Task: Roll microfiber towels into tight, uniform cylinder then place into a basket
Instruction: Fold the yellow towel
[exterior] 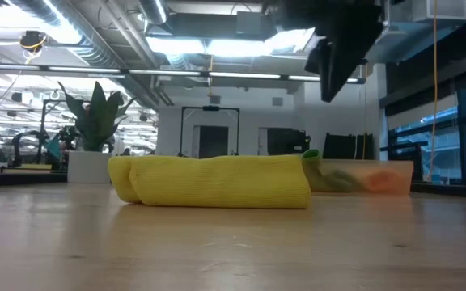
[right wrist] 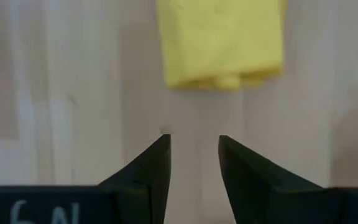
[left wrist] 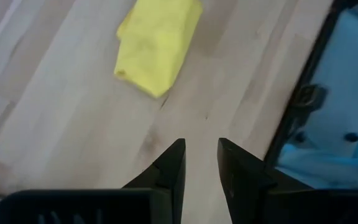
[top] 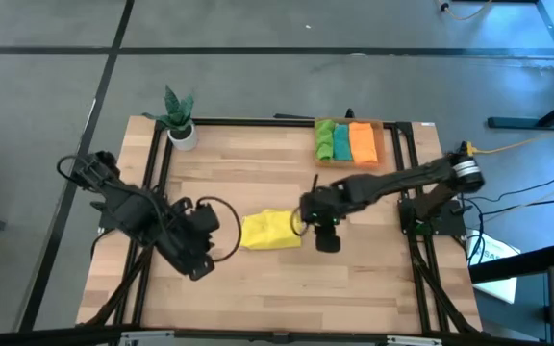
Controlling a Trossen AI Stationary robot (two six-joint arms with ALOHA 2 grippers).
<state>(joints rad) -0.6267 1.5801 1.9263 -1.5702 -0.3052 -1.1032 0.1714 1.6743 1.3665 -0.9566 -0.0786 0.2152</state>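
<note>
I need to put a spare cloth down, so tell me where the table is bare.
Bare wood runs along the near edge of the table, in front of the yellow towel, and between the plant and the tray. It is crowded mid-table: the left end effector and right end effector flank the towel. The tray is full.

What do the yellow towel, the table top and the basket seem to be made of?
Yellow towel: soft cloth, matte, with a fine woven grain showing, probably microfiber. Table top: pale wood planks with a smooth, faintly shiny finish; plank seams show. Basket: likely translucent orange plastic, since the towels inside show through its wall.
</note>
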